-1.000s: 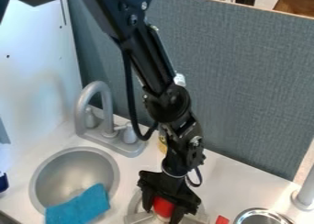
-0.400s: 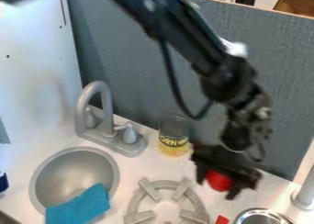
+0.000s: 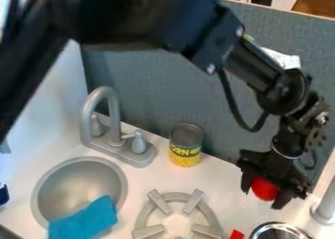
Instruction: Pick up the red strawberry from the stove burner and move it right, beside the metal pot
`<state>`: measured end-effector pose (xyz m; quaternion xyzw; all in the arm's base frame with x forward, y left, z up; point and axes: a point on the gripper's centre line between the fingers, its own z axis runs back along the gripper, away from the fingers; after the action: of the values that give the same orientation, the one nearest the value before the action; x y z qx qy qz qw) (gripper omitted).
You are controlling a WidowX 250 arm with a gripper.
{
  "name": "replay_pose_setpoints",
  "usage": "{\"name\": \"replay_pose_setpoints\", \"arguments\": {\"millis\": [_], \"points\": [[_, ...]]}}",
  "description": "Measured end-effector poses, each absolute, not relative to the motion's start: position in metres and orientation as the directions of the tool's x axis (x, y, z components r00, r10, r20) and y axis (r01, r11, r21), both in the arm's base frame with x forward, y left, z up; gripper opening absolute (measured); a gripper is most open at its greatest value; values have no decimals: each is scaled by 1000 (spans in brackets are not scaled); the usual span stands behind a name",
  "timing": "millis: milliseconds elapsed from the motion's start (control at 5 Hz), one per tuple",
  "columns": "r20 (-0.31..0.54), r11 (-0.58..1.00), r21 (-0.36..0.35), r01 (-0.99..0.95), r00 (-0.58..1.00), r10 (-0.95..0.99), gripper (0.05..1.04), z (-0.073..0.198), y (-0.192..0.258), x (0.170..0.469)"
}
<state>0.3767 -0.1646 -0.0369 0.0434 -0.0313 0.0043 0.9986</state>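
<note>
Red ball [image 3: 265, 189] sits toward the lower right, between the fingers of the black gripper [image 3: 262, 199], over the white counter [image 3: 226, 191]. At the far left edge is part of a dark blue object [image 3: 3, 194]. Next comes a round grey sink [image 3: 56, 184]; a bright blue cloth [image 3: 88, 221] lies partly in its bowl and over its near rim. Behind the sink, a grey faucet [image 3: 108, 93] with two handles curves upward. Near the bottom centre is a light grey burner [image 3: 145, 218], a ring with four raised prongs. Behind it, close to a blue-grey panel [image 3: 163, 86], a can [image 3: 185, 152] with a yellow and green label stands upright; it contains corn. Right of the burner, at the bottom edge, is a small red piece [image 3: 237, 234]. Farther right, the gripper hangs down from the arm [image 3: 252, 69], its fingers parted about as wide as the ball and closed on its sides. The grasp looks complete, while letting go of the ball is not yet done; whether the ball touches the counter is hard to tell. Just in front of the gripper is a shiny metal bowl [image 3: 272, 225], cut off by the bottom edge, its contents too unclear to name. At the right edge, a grey post [image 3: 327, 203] rises from a round base.
</note>
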Motion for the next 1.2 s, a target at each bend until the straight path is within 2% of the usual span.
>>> {"name": "replay_pose_setpoints", "arguments": {"millis": [800,1000,1200], "points": [[9,989,142,34,999,-35,809,-92,-165,392],[5,991,132,10,1000,-11,854,-91,-161,395],[-22,992,123,-22,999,25,1014,-91,-153,394]]}}
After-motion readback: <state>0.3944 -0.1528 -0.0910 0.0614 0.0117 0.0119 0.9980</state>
